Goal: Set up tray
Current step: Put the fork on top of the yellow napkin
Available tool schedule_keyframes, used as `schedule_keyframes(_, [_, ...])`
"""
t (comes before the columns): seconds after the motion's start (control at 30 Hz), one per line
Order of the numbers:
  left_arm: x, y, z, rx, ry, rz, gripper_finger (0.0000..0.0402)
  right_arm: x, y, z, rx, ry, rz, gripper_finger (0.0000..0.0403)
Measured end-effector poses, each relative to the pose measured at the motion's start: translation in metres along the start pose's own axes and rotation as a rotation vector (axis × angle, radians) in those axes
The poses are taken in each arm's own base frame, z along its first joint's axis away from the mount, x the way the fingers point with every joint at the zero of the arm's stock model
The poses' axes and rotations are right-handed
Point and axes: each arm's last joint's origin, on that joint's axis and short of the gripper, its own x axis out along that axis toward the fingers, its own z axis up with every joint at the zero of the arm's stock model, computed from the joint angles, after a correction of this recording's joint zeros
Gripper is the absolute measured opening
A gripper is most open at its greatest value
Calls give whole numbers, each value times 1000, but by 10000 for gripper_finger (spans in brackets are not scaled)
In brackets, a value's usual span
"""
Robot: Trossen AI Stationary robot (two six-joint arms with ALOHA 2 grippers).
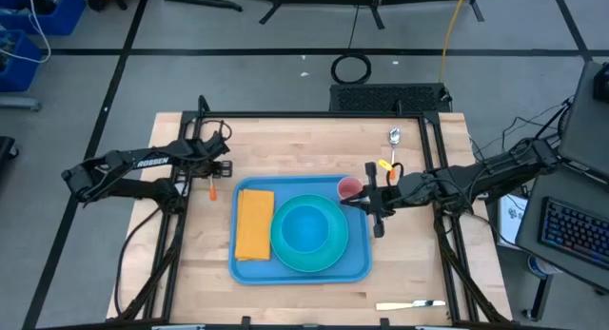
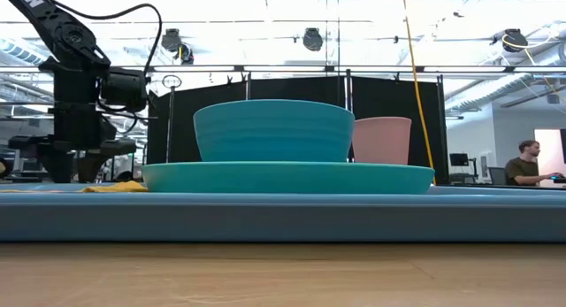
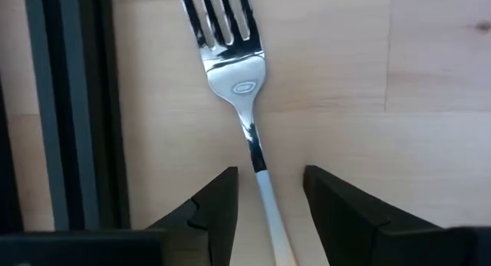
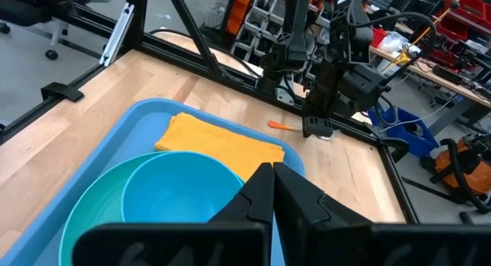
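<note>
The light-blue tray point(image 1: 245, 271) lies mid-table. It holds an orange napkin point(image 1: 255, 223), a teal plate point(image 1: 285, 257) with a teal bowl point(image 1: 309, 227) on it, and a pink cup point(image 1: 349, 187) standing upright at its far right corner. A fork point(image 3: 238, 74) with an orange handle point(image 1: 212, 189) lies flat on the table left of the tray. My left gripper point(image 3: 270, 178) is open and points down, with a finger on either side of the fork's handle point(image 3: 263, 182). My right gripper point(image 4: 273, 178) is shut and hovers over the tray's right side beside the cup.
A spoon point(image 1: 393, 137) with a yellow-orange handle lies near the table's far right corner. A knife point(image 1: 411, 304) lies at the near right edge. Black frame rails point(image 3: 69, 105) run close beside the fork. A person point(image 2: 528, 161) sits beyond the table.
</note>
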Motion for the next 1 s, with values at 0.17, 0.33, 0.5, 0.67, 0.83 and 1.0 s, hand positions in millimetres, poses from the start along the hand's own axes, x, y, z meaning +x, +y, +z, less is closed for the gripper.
schedule_keyframes(0.17, [0,-2,1,34,-18,-21,132,0,0,0,0,0,0,0])
schedule_keyframes(0.33, [1,-3,2,55,-26,-41,57,0,0,0,0,0,0,0])
schedule_keyframes(0.5, [1,-4,3,74,-32,-40,14,0,0,0,24,4,1,0])
schedule_keyframes(0.67, [1,-4,3,90,-34,-38,21,0,1,-2,24,23,5,0])
schedule_keyframes(0.83, [1,-5,1,110,-40,-33,12,0,1,-2,25,23,6,0])
schedule_keyframes(1.0, [-1,-5,-1,115,-46,-44,10,0,1,-2,24,22,6,0])
